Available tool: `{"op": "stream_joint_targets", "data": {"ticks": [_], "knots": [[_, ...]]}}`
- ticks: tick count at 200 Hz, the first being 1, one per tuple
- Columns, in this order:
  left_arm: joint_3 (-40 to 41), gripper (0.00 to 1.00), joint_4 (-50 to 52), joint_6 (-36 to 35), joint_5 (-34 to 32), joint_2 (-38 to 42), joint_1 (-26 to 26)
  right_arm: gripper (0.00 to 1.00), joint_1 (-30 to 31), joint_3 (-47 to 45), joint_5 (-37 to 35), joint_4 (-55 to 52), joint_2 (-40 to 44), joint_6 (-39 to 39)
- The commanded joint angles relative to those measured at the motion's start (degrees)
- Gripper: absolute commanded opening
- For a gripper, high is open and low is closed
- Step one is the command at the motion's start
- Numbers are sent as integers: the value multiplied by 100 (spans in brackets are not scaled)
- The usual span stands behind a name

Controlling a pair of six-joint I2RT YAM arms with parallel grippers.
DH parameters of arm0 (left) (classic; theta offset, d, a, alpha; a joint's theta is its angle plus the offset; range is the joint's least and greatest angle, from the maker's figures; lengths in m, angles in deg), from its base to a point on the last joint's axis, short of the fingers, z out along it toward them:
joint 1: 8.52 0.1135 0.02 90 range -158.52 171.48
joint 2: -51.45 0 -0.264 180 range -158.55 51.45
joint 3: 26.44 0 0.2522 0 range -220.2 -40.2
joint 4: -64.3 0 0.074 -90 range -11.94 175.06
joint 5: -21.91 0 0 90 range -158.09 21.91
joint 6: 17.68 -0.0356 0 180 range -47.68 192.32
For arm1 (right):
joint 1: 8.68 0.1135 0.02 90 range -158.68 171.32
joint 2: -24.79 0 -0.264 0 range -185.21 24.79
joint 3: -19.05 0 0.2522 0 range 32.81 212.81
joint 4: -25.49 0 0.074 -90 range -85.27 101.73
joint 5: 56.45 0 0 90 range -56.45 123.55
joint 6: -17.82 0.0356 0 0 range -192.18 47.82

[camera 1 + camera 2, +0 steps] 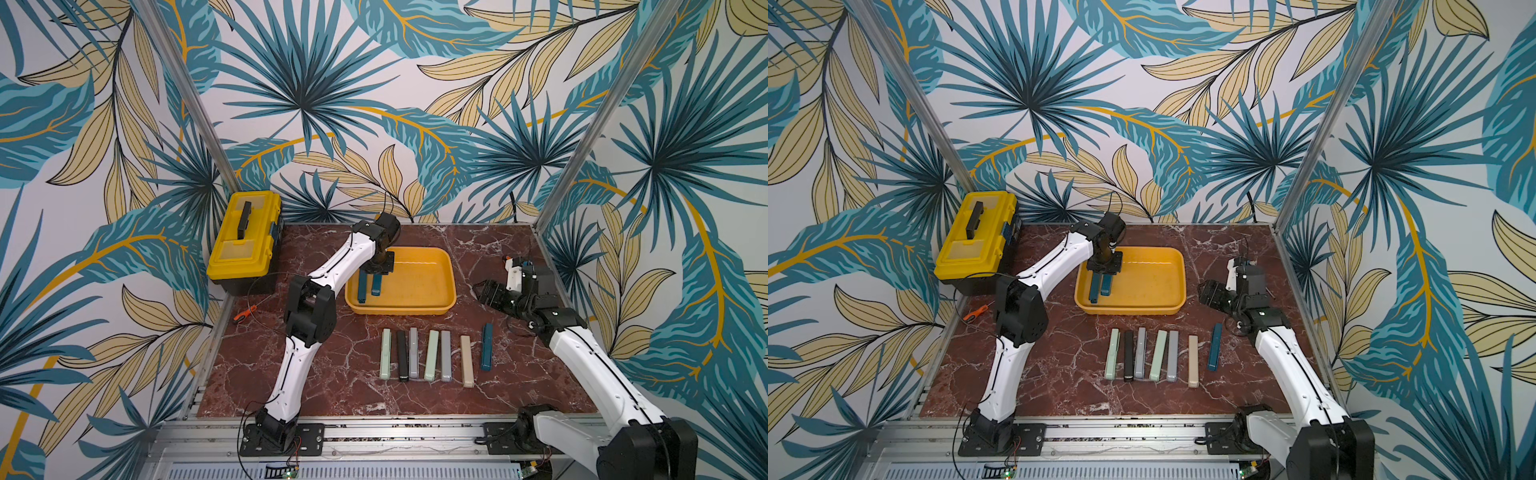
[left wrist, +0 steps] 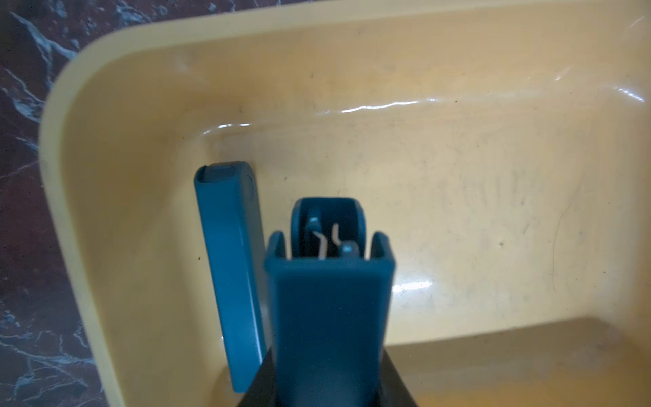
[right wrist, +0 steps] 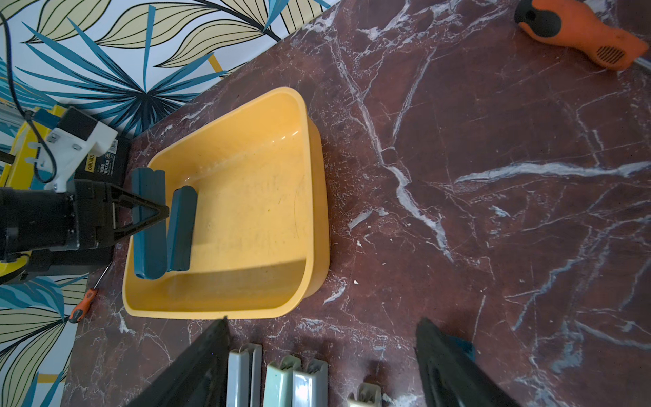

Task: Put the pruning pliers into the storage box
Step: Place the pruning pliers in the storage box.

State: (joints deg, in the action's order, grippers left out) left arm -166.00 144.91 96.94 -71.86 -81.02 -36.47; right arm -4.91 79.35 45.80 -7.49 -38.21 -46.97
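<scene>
Clamping teal pliers (image 2: 331,303) inside storage box (image 2: 422,70): left pincer (image 1: 377,275)

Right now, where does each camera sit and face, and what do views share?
Both top views: high at the front, facing down and back; left arm, right arm, left gripper in the storage box, right gripper open.
Left wrist: on that arm, looking into the box; its fingers clamp a teal plier.
Right wrist: faces the box across the table; its open fingers show.
Shared: both wrist views show the box and that plier.
</scene>
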Motion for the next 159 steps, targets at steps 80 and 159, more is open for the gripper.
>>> {"op": "stream_joint_targets", "data": {"ticks": [80, 159], "knots": [[-153, 20, -395, -80, 96, -394, 160, 84, 27, -133, -100, -90, -59, -86], [-148, 20, -489, -142, -271, -825, 227, 84, 28, -149, -117, -75, -156, -100]]}}
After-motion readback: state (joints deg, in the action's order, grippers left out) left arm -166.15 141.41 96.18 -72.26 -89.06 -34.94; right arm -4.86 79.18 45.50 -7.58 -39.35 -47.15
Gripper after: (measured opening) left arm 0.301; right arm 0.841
